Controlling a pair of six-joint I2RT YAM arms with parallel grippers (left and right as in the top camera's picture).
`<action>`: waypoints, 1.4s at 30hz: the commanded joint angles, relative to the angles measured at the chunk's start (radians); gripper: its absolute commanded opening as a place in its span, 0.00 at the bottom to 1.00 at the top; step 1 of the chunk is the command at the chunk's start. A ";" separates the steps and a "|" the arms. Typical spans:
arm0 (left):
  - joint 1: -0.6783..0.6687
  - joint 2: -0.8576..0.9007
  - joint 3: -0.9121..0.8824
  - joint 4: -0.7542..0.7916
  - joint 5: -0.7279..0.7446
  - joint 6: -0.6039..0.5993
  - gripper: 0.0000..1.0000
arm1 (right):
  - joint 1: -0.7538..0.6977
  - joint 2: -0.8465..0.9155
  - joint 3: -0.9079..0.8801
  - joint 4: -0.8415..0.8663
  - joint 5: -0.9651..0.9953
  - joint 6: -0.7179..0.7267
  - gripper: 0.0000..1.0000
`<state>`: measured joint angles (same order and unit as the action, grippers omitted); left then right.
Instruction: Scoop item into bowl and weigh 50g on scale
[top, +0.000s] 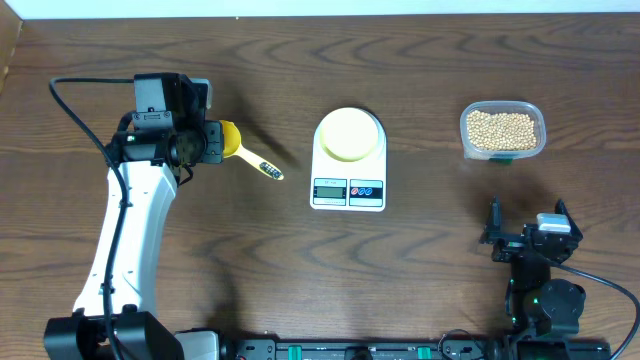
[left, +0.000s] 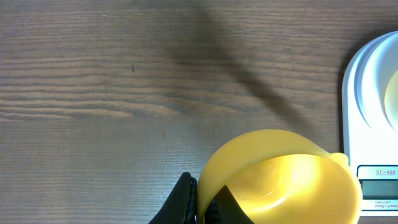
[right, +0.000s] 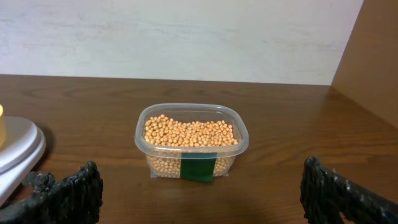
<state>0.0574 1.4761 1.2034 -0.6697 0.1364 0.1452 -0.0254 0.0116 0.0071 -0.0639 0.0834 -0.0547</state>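
My left gripper (top: 205, 142) is shut on the rim of a bright yellow scoop (top: 232, 140), left of the scale (top: 348, 185). In the left wrist view the black fingers (left: 186, 200) pinch the wall of the scoop (left: 280, 174), and its cup looks empty. The pale yellow bowl (top: 350, 133) sits on the scale's platform. The beans (top: 502, 128) fill a clear container (top: 538, 135) at the far right. My right gripper (top: 530, 235) rests open near the front right, and its wrist view faces the beans (right: 189, 132) with nothing between the fingers (right: 81, 186).
The scoop's handle (top: 268, 168) points toward the scale's front left corner. A green label (right: 199, 169) marks the container's front. The scale's edge (left: 373, 93) shows at the right of the left wrist view. A light wall stands behind the table.
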 joint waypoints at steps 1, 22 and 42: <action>0.004 -0.014 -0.006 0.002 0.013 -0.013 0.08 | 0.008 -0.006 -0.001 -0.004 0.008 0.013 0.99; 0.004 -0.014 -0.006 0.118 0.171 -0.163 0.08 | 0.006 -0.006 -0.001 0.005 0.076 -0.037 0.99; 0.004 -0.014 -0.006 0.476 0.166 -0.406 0.08 | 0.006 -0.006 -0.001 0.138 -0.012 0.023 0.99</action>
<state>0.0574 1.4761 1.2026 -0.2249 0.2909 -0.2333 -0.0254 0.0116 0.0067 0.0551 0.0834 -0.0692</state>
